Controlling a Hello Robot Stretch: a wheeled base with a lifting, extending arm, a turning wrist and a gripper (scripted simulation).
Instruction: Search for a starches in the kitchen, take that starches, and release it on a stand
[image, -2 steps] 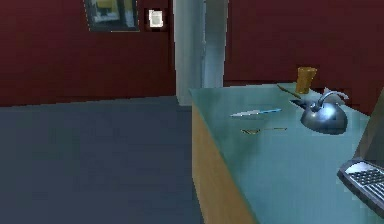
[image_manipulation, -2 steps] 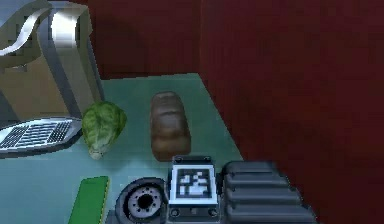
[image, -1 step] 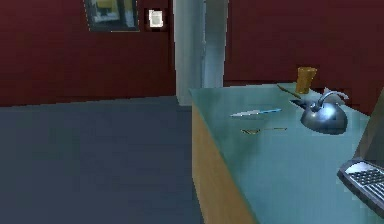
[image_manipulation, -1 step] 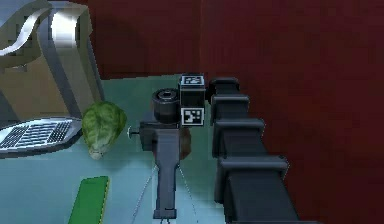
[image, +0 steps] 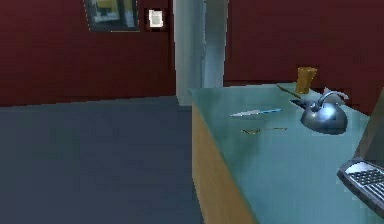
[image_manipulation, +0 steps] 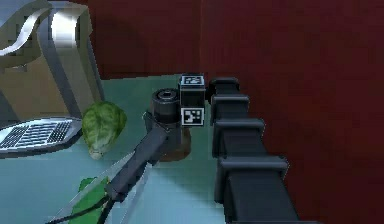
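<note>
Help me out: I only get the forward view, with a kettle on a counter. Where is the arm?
Observer: In the arm side view, the arm extends over the counter.
Operator: Any food near it?
Observer: A lettuce lies on the counter, left of the claw in that picture.
Operator: Is it holding anything?
Observer: I cannot tell. A green thing lies on the counter by the claw's far end.

The kettle (image: 325, 115) and the lettuce (image_manipulation: 103, 130) obstruct the surface (image: 290, 165). Bare surface between kettle and slatted rack (image: 365, 185) permits passage.
</note>
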